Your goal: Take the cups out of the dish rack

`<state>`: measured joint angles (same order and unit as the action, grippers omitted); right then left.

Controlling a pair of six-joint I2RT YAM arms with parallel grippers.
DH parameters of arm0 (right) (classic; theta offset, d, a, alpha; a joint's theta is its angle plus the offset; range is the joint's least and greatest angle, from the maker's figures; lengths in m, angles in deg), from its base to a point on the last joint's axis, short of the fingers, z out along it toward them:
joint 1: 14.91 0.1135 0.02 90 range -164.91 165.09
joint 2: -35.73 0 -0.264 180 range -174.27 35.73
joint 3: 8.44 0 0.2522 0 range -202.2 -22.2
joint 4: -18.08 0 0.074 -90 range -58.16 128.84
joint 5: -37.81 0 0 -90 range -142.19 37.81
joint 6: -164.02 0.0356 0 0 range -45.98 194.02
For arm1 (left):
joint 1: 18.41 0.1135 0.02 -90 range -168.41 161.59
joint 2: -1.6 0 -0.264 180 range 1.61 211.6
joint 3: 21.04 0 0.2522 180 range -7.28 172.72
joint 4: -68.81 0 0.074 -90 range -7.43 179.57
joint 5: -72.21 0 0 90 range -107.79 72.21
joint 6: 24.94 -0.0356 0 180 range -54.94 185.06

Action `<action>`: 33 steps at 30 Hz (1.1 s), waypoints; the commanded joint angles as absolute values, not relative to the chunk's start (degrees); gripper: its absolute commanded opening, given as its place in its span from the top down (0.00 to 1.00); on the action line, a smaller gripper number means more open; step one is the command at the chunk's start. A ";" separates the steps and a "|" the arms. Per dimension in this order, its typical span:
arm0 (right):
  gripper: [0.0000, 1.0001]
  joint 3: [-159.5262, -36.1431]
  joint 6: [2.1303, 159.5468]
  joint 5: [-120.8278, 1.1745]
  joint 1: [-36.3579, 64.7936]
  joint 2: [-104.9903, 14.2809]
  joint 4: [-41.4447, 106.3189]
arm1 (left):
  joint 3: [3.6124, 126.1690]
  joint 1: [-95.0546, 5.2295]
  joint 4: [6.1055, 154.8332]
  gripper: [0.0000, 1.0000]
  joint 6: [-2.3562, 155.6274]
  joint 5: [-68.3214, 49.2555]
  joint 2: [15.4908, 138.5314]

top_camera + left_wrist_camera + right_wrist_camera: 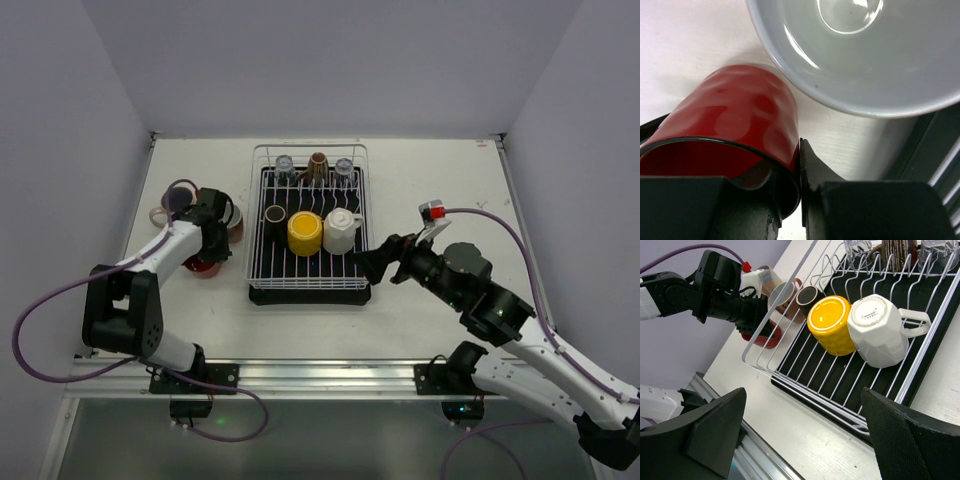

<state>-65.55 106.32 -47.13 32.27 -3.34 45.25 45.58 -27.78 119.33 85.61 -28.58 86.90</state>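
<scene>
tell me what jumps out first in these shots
The bright yellow cup beside a white cup in the dish rack stands out most. Left of the rack, the left gripper is opening around the wall of a red cup; the right gripper hangs open at the rack's near right corner.

My left pincer (800, 167) is black; the red cup (735, 115) in it is glossy and dark-rimmed. Just beyond it is a grey-white cup (860, 55). Ahead of my black right pincer (802, 400): a yellow cup (831, 324), a white cup (880, 330), and the dish rack (810, 371), white wire over black.
</scene>
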 commanded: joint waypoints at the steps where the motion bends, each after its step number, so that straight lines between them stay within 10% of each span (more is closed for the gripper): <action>1: 0.01 -64.66 104.87 -45.42 32.02 -1.63 46.08 | 47.13 -27.03 115.62 0.77 84.13 -33.44 87.21; 10: 0.01 -64.65 104.70 -45.86 32.02 -1.97 45.99 | 47.83 -27.03 116.50 0.29 84.66 -33.00 78.88; 23: 0.01 -64.21 105.66 -45.24 32.02 -3.56 44.15 | 54.32 -36.85 114.66 0.20 87.02 -16.85 56.45; 33: 0.01 -63.16 107.86 -39.53 32.02 -0.40 42.39 | 63.11 -60.66 104.81 0.00 76.76 -9.71 72.06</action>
